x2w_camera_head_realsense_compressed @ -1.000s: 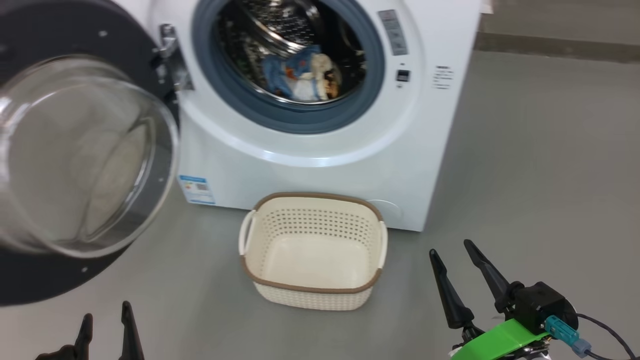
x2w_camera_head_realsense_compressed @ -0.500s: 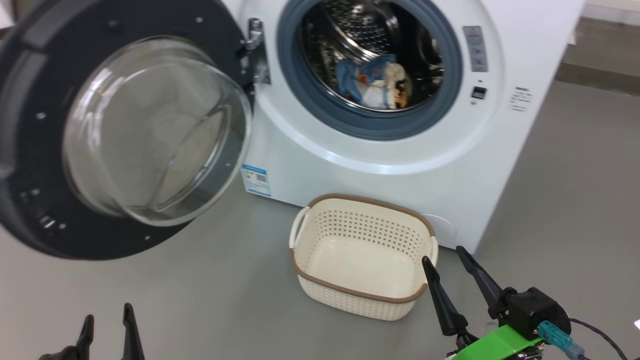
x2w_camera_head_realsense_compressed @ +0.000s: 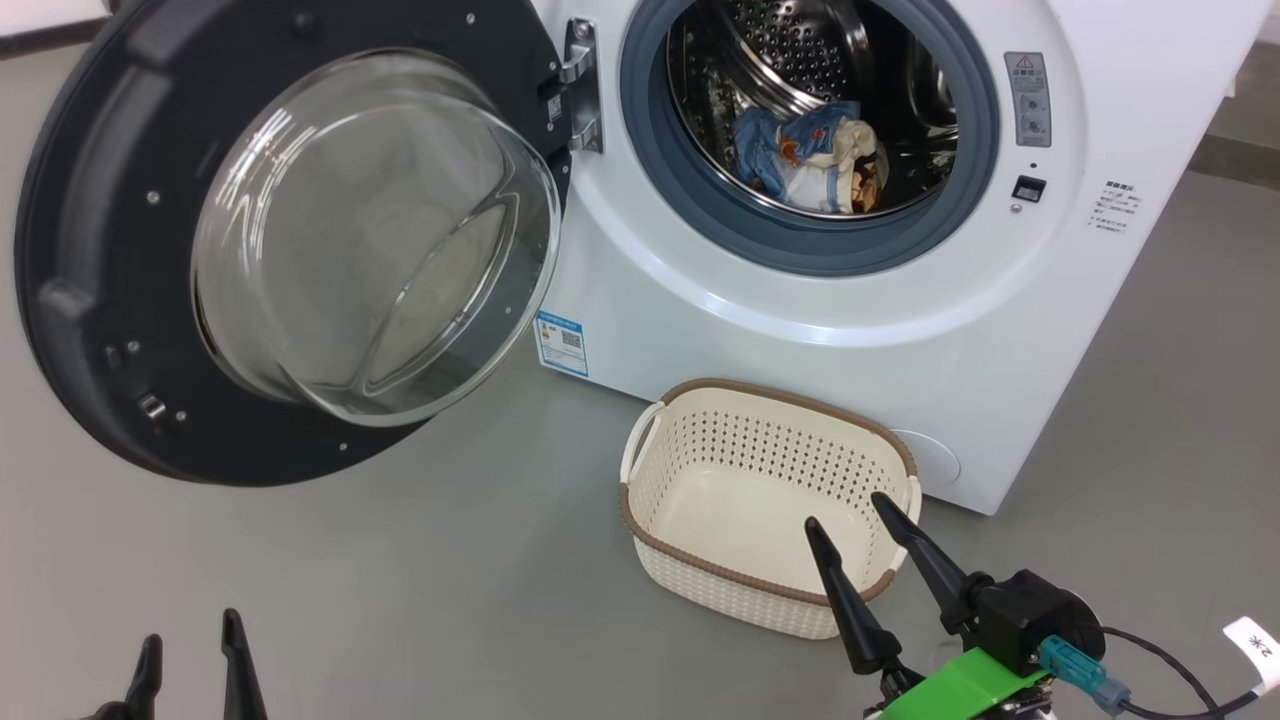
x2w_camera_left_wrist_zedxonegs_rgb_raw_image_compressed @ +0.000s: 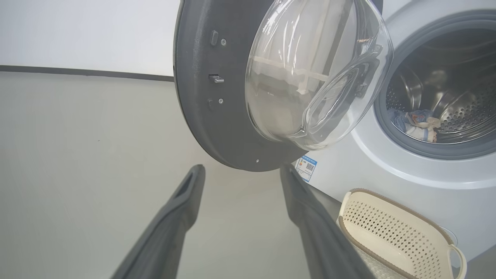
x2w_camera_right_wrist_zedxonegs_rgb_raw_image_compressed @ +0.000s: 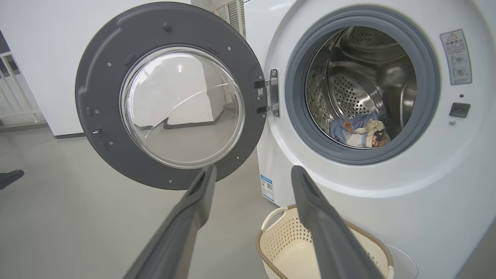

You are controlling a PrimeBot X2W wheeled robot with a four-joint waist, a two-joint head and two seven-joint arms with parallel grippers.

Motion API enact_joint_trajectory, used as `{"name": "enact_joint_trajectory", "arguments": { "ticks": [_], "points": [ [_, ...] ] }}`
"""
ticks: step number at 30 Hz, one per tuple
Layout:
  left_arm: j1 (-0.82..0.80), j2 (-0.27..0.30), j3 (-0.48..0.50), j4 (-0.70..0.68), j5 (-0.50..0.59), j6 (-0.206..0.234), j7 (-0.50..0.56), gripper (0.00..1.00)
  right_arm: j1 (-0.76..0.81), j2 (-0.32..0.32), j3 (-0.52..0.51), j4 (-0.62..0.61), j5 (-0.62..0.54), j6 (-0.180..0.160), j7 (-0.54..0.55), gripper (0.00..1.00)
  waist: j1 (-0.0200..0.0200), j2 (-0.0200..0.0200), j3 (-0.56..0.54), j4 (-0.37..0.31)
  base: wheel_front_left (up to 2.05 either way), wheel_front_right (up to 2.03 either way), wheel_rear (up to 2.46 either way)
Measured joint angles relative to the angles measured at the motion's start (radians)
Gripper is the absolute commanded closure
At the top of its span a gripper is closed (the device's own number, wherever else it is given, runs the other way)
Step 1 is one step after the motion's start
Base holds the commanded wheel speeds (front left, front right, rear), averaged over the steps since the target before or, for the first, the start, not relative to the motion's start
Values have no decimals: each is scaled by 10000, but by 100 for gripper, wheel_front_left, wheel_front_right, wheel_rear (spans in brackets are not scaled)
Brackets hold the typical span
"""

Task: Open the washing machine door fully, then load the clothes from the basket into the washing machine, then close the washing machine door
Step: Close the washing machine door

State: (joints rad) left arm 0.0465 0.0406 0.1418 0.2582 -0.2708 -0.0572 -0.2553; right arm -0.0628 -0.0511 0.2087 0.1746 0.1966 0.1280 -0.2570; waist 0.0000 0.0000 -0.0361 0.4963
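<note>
"Starting with the washing machine door (x2w_camera_head_realsense_compressed: 290, 240), how does it stand?"

"Swung wide to the left on its hinge (x2w_camera_head_realsense_compressed: 580, 85). The dark grey inner face is toward the robot and the clear glass bowl (x2w_camera_head_realsense_compressed: 400, 230) bulges out of it. Both grippers are well apart from it."

"And the clothes (x2w_camera_head_realsense_compressed: 815, 160)?"

"Bundled low in the perforated steel drum (x2w_camera_head_realsense_compressed: 790, 50), behind the grey rubber gasket (x2w_camera_head_realsense_compressed: 800, 250) — blue with orange prints, cream-white, and a bit of orange-tan at the right."

"Where is the basket (x2w_camera_head_realsense_compressed: 745, 455)?"

"On the grey floor (x2w_camera_head_realsense_compressed: 450, 580), just in front of the washing machine (x2w_camera_head_realsense_compressed: 800, 340), below its mouth and a little to the left. Its pale bottom and holed walls show bare. The small blue energy label (x2w_camera_head_realsense_compressed: 561, 343) sits low on the machine's front, between the door's edge and the basket."

"The grippers?"

"The left gripper (x2w_camera_head_realsense_compressed: 190, 630) is low at the head view's bottom left, fingers spread wide, holding nothing. Its wrist view looks up at the door's lower edge. The right gripper (x2w_camera_head_realsense_compressed: 846, 510) is at the lower right, jaws likewise wide and bare. In the head view its tips overlap the basket's near right corner — yet the right wrist view shows the basket below and ahead of them, apart. A green part (x2w_camera_head_realsense_compressed: 950, 685) sits behind its fingers."
</note>
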Motion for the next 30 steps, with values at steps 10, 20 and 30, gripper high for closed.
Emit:
{"name": "enact_joint_trajectory", "arguments": {
  "ticks": [10,20,30],
  "points": [
    [168,-6,128,-161,-82,12,0,0,-207,-4,75,109,2,0,0,0,0,0,101,77,0,0,0],
    [167,-8,151,-159,-82,12,0,0,-202,-4,36,113,12,0,0,0,0,0,42,22,0,0,0],
    [167,-10,146,-151,-82,13,0,0,-199,-4,36,113,12,0,0,0,0,0,67,41,0,0,0]
  ]
}}
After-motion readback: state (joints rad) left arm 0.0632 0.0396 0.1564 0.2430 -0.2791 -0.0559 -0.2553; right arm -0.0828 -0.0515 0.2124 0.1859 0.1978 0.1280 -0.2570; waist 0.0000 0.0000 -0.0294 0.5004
